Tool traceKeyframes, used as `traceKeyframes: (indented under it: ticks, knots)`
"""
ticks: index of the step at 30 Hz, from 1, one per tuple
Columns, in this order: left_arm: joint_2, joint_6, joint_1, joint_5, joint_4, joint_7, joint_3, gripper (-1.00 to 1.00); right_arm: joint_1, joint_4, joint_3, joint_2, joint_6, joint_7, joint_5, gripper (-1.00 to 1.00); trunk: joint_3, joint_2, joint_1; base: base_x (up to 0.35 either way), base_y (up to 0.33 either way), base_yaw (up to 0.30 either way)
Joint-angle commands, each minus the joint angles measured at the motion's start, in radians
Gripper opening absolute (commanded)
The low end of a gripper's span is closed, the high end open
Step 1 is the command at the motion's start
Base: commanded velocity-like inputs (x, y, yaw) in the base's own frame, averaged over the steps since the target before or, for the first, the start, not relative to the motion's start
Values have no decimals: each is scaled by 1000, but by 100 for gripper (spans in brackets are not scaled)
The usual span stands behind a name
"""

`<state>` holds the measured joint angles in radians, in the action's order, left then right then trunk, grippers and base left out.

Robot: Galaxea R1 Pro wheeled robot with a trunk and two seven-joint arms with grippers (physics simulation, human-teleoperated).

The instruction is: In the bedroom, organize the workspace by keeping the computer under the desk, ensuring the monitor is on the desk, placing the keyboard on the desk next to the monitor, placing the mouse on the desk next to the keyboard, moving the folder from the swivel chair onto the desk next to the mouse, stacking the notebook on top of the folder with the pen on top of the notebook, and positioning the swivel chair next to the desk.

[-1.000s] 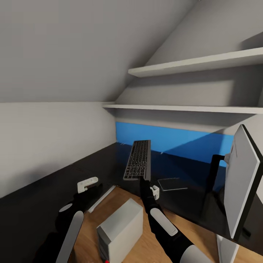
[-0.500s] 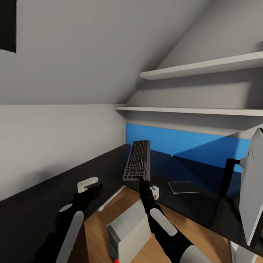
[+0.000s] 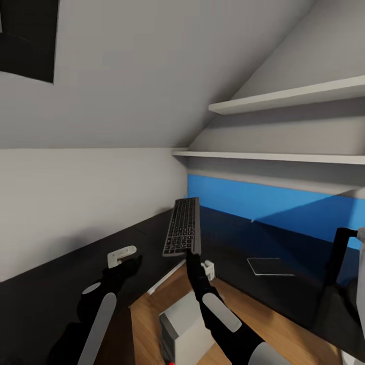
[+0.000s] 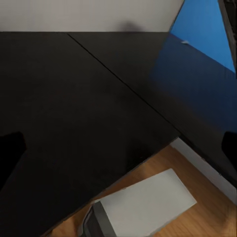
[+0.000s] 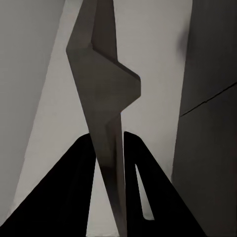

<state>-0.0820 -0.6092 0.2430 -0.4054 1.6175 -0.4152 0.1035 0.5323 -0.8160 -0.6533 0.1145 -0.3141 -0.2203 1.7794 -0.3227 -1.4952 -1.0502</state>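
Head view: the desk [image 3: 238, 243] spreads glossy black beneath and beyond both pincers, its blue panel [image 3: 284, 203] at the back. Below the right pincer [image 3: 191, 252] stands the computer [image 3: 190, 329] on the wood floor. That pincer is clamped on the keyboard [image 3: 182, 226] — lifted clear above the desk. Whether the left pincer [image 3: 121, 256] is parted, I cannot tell.
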Motion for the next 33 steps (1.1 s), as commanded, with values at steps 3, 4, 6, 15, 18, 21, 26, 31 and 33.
traceKeyframes:
  ticks: [3,4,6,15,18,21,26,31,33]
  knots:
    - [1,-3,1,-10,0,-11,1,100,2,0,-14,0,-6,7,9,-100,2,-1,0,0,0,207]
    - [1,-3,1,-10,0,-11,1,100,2,0,-15,0,-6,7,9,-100,3,-1,0,0,0,216]
    - [0,-3,1,-11,-1,-11,1,100,2,0,-15,1,-6,8,9,-100,5,-1,0,0,0,236]
    - [0,-3,1,-10,-2,-11,1,100,2,0,-16,-1,-6,23,8,-100,6,-1,0,0,0,278]
    - [0,-2,1,-10,-2,-11,1,100,2,0,-16,-1,-6,29,8,-100,6,-1,0,0,0,288]
    - [0,-3,1,-10,-2,-11,1,100,2,0,-16,-1,-6,30,8,-100,6,-1,0,0,0,289]
    - [0,-3,1,-10,-2,-11,1,100,2,-1,-16,-1,-5,30,8,-100,6,-1,0,0,0,289]
    - [0,-3,1,-10,-2,-11,1,100,2,0,-29,-1,-5,31,7,-100,6,-1,0,0,0,289]
    - [0,-3,1,-10,-2,-11,1,100,2,-1,-31,-1,-5,31,7,-100,6,-1,0,0,0,289]
